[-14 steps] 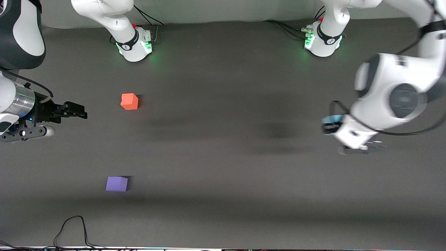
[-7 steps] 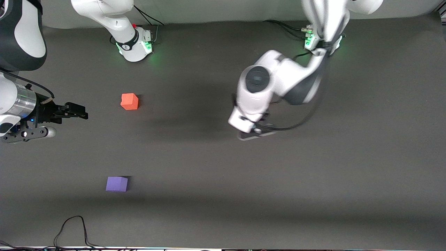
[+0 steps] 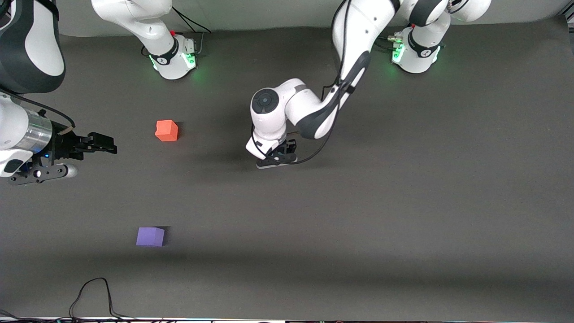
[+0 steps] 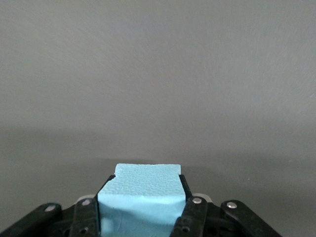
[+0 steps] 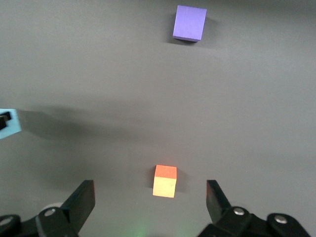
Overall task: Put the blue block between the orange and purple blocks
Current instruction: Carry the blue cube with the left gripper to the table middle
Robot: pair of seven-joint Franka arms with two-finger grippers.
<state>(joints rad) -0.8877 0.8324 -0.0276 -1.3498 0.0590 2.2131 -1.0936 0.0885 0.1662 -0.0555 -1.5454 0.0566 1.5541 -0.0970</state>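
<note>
**Blue block in my left gripper, over mid-table**

The dark grey table takes up nearly the whole front view.

My left arm reaches from its base out over the middle of the table, wrist bent down. My right arm waits at its own end of the table.

My right gripper hangs in the air with its fingers spread wide, nothing between them; in the right wrist view the orange block shows in the gap below them.

My left gripper is clamped on the blue block, fingers pressed to two of its sides. It hangs over bare table, well apart from both other blocks, toward the left arm's end from them.

The orange block sits flat on the table, toward the right arm's end. The purple block sits nearer the front camera than the orange one, well apart from it, bare table between them.

A black cable loops at the table edge nearest the front camera.
</note>
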